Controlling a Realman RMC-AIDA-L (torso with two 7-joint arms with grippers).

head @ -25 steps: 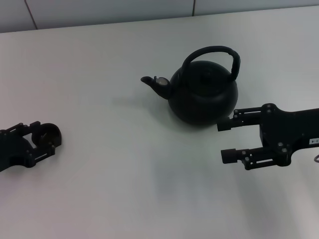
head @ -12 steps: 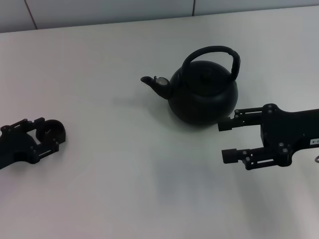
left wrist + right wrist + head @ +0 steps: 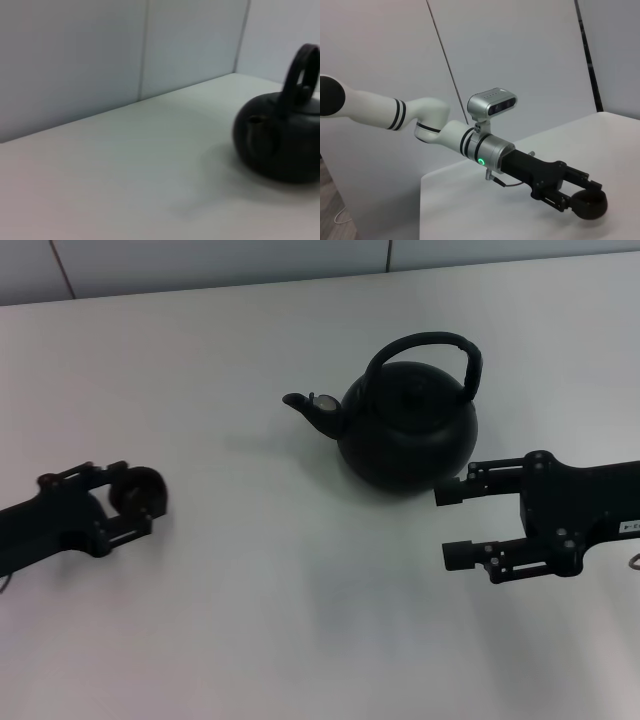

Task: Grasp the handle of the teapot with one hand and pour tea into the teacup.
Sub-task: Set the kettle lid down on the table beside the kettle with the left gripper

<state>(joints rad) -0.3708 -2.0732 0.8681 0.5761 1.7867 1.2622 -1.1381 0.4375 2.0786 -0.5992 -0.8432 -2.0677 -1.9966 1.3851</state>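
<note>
The teapot (image 3: pixel 407 433) beside the right gripper (image 3: pixel 452 524) has a matt black skin with a faintly grainy, cast-metal look, and its handle (image 3: pixel 425 352) is a thick black hoop of the same dull finish. The teacup (image 3: pixel 136 492) clamped in the left gripper (image 3: pixel 126 496) looks like dark, unglazed ceramic with only a soft sheen, seen well in the right wrist view (image 3: pixel 588 204). Both grippers are matt black plastic or metal, and the table (image 3: pixel 300 590) beneath them is smooth, pale and slightly glossy.

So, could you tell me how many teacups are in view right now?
1. The teacup sits between the fingers of the left gripper, on the robot's left, well apart from the teapot. No other is visible.
</note>
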